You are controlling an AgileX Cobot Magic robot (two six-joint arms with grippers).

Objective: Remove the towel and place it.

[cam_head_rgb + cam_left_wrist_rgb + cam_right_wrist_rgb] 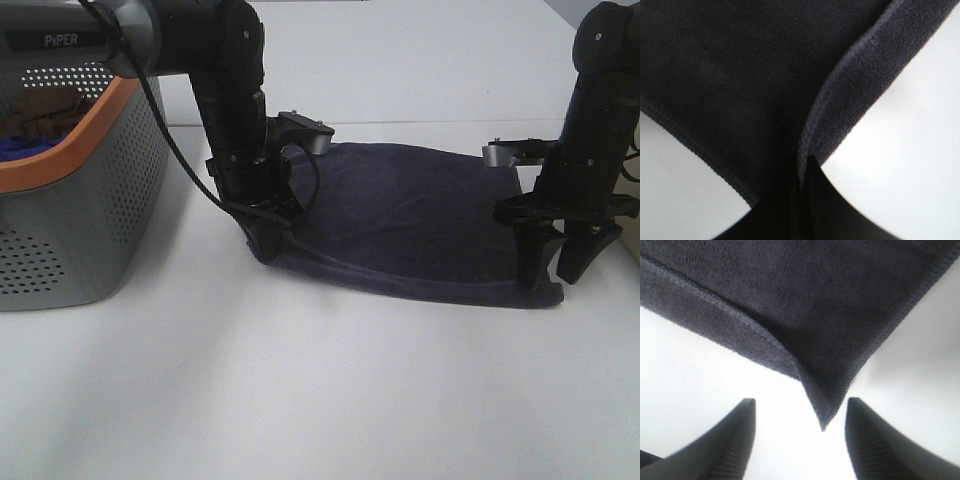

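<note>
Towel point(410, 220) lies spread flat on white table point(300, 400) beside basket point(90, 200), placement approx done: left gripper point(268, 240) pinches its near-left corner shut, right gripper point(557, 268) is spread open w/ nothing held, corner freed between fingers point(740, 435).

The scene is viewed from high in front; the dark navy plush towel point(410, 215) is seen close-up by both wrist cameras, one corner each.

Fingers point(802, 210) apparently pinch the towel's point(740, 75) folded corner.
</note>
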